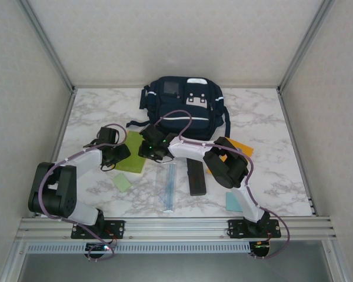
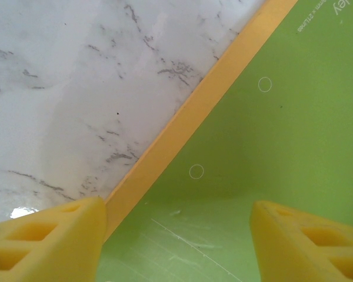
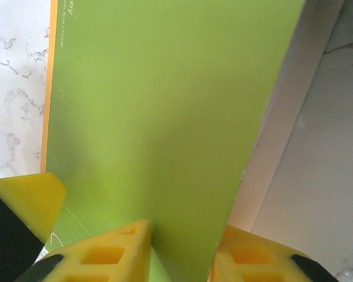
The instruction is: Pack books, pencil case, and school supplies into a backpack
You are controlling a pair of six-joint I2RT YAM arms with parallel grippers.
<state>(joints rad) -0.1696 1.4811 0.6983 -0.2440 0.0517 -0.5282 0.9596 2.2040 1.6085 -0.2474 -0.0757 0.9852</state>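
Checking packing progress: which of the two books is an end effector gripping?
The plain lime-green thin book, pinched by the right end effector; the orange-yellow illustrated book lies ungripped, partly under the right arm.

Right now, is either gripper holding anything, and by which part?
The right gripper pinches the lime-green book at its edge away from the orange spine. The left gripper is open over the book, holding nothing.
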